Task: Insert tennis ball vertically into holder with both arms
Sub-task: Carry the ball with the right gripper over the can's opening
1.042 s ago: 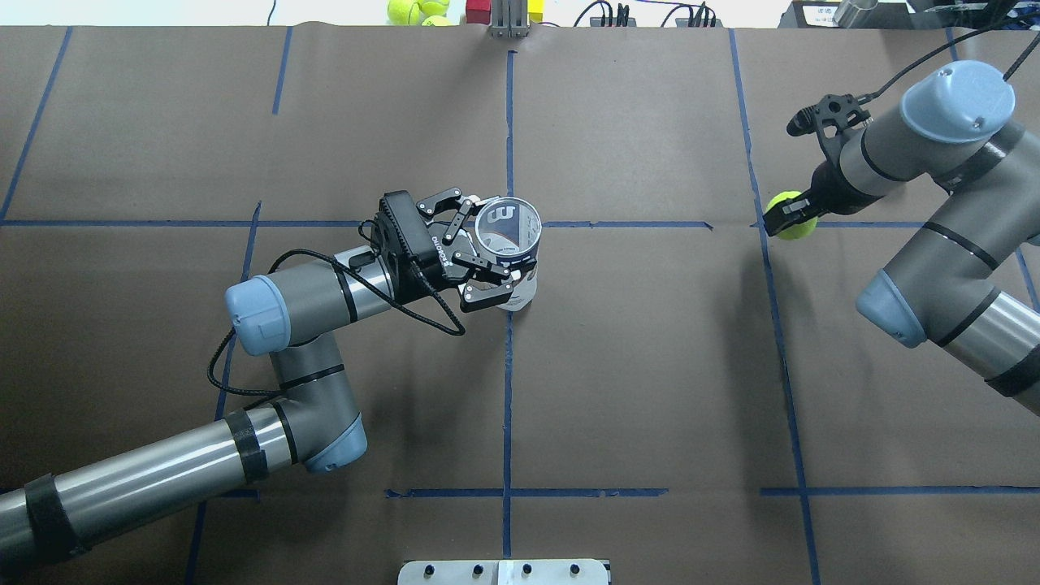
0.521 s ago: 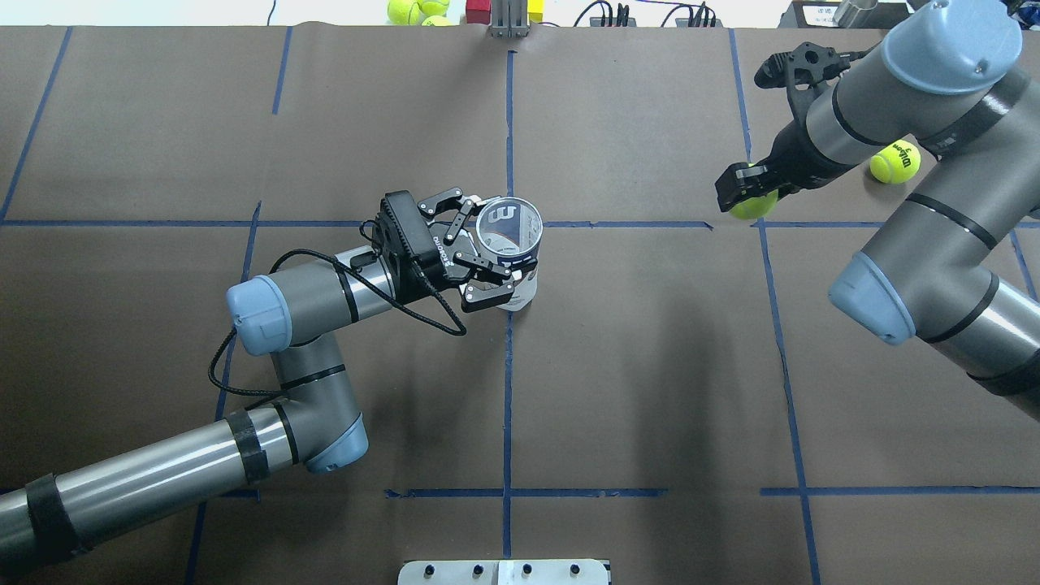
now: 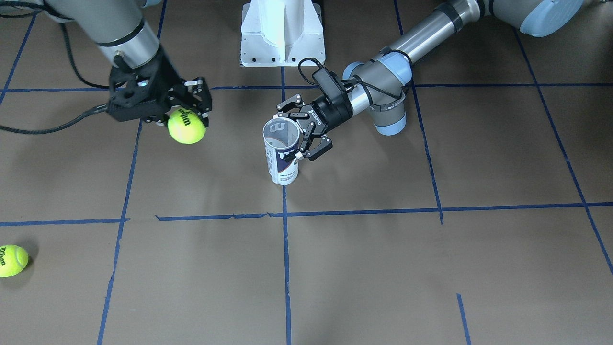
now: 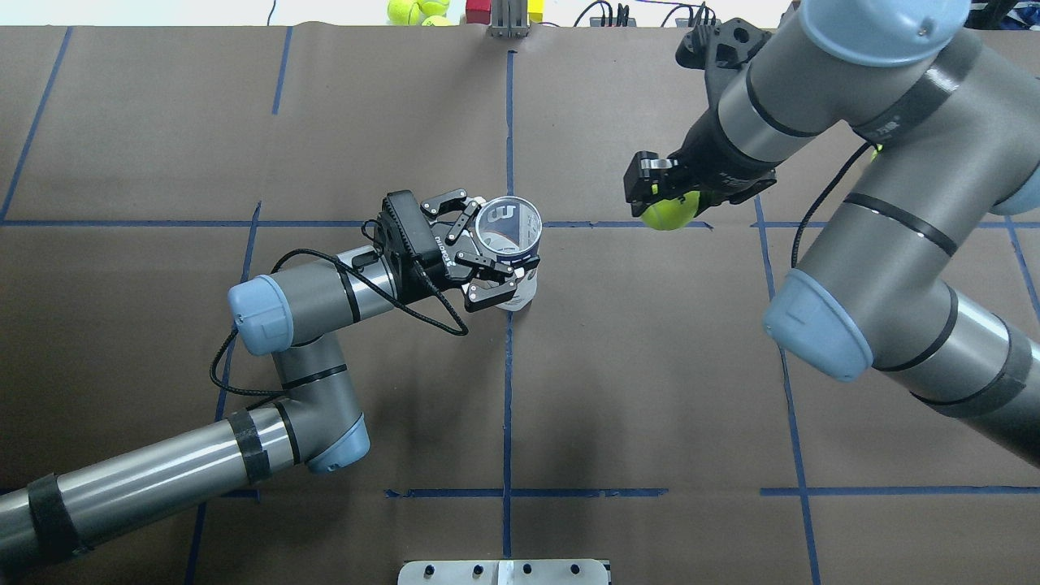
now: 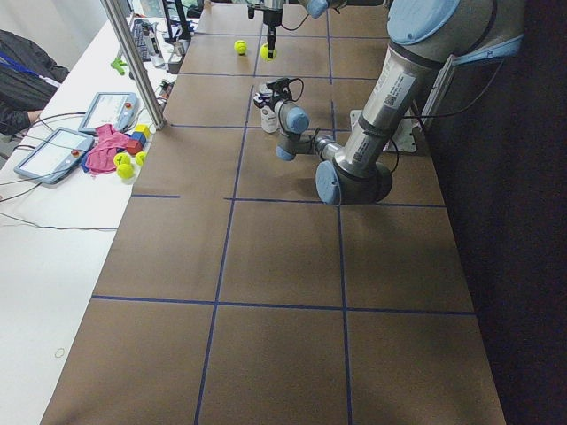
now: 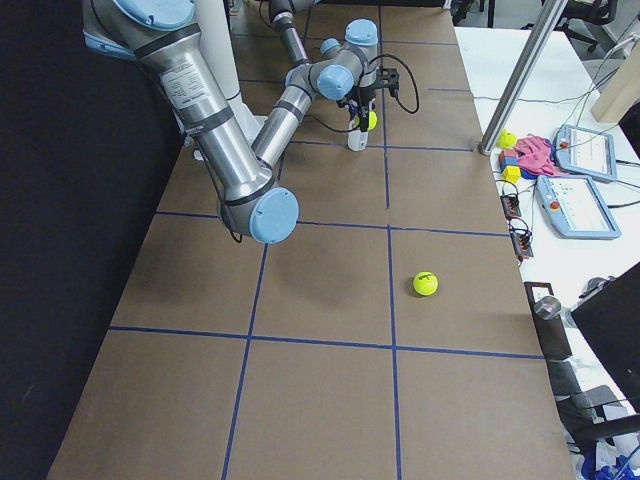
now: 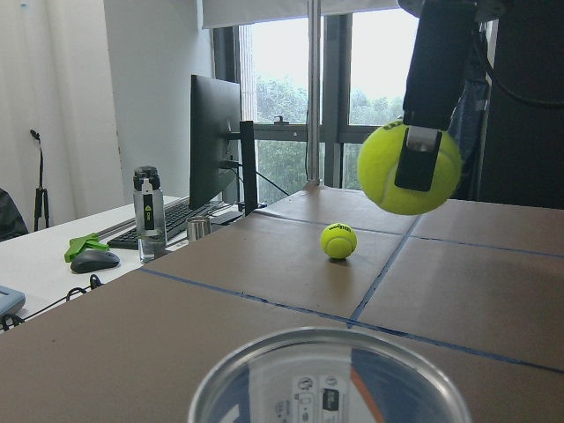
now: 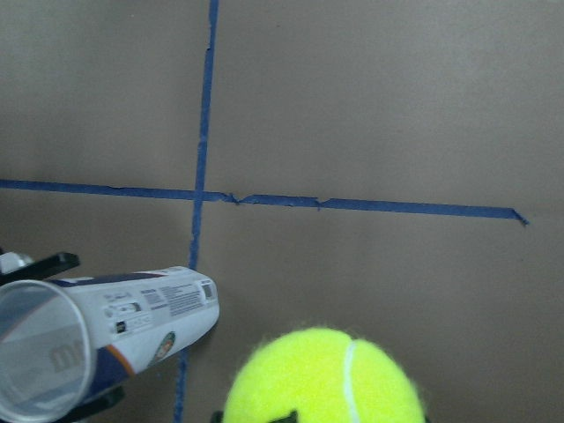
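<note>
The left hand point(image 3: 298, 132) is closed round the upper part of the holder point(image 3: 282, 165). The holder stands upright on the worktop point(image 3: 383, 249) with its open mouth facing up. I judge the grip is there to steady the tall can against tipping. The right hand point(image 3: 184, 115) is pinched on a tennis ball point(image 3: 187, 128), which hangs below its fingers, clear of the worktop. The holder's mouth lies well to that hand's side and lower, so the ball can enter from above. A second ball point(image 3: 12, 261) lies far from both hands.
</note>
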You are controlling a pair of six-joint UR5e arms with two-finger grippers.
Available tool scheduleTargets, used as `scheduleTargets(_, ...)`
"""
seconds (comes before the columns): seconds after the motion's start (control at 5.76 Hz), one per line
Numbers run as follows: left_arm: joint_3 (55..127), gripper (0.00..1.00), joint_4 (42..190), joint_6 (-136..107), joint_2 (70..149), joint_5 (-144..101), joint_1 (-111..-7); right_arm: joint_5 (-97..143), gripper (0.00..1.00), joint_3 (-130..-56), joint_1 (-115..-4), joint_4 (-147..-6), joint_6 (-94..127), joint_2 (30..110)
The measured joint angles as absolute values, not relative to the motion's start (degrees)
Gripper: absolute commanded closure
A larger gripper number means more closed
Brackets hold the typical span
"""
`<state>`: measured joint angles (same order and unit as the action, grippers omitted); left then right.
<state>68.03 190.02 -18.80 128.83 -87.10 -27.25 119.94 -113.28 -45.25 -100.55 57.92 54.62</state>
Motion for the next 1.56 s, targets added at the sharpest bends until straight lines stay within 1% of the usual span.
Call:
scheduleTargets(0.35,68.0,0.11,190.0,-18.8,128.8,-87.1,-27.1,116.9,0.95,-111.7,-41.8,-107.7,62.1,45.9)
scheduleTargets(0.52,68.0,0.11,190.0,-18.8,128.8,-87.1,-27.0,115.8,0.92,-108.8,-40.6,-108.6,64.3,41.9)
scheduleTargets(0.69,67.9,0.11,190.0,-18.7,128.9,-87.1,-26.8,115.2,0.89,-104.4,-40.0,-108.8,65.9,37.7)
scheduleTargets(0.87,67.9,0.11,190.0,-18.7,128.9,-87.1,-26.7,114.0,0.84,-100.9,-39.1,-108.9,66.5,35.0)
scheduleTargets(1.22,67.9,0.11,190.0,-18.7,129.0,-87.1,-26.6,112.6,0.63,-98.9,-37.7,-108.9,66.8,34.0)
scheduleTargets(1.39,67.9,0.11,190.0,-18.7,129.0,-87.1,-26.6,112.5,0.54,-98.8,-37.4,-108.9,66.8,34.2)
scheduleTargets(1.56,68.0,0.11,190.0,-18.7,129.0,-87.1,-26.6,112.4,0.33,-98.8,-37.3,-108.9,66.8,34.4)
